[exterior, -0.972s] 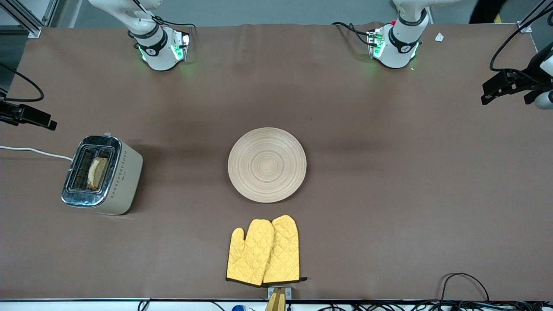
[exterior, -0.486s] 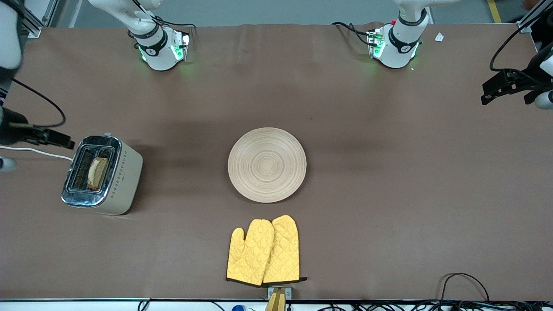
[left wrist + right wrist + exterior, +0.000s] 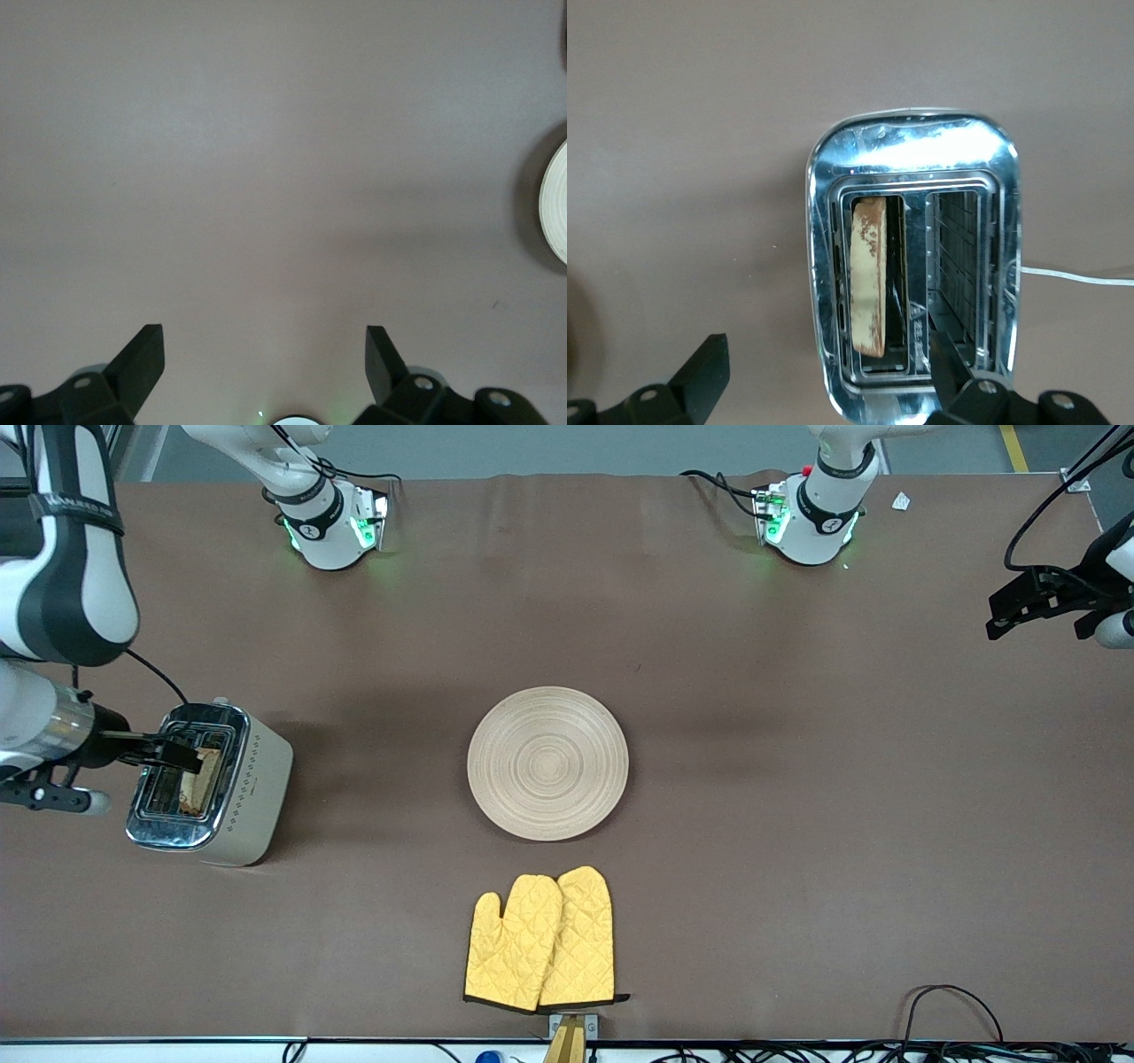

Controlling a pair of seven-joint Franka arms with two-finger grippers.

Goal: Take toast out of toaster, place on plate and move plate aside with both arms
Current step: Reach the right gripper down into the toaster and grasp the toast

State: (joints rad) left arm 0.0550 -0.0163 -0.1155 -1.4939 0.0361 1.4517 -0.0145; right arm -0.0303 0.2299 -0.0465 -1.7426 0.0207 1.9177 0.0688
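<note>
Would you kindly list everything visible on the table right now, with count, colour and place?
toaster: one, cream with chrome top, toward the right arm's end of the table.
toast: one, light brown, standing in a toaster slot.
plate: one, pale wood, mid-table, bare.
oven mitts: two, yellow, overlapping, nearer the front camera than the plate.
table: one, brown.
right claw: one, black, open, over the toaster.
left claw: one, black, open, over bare table; this arm waits.
</note>
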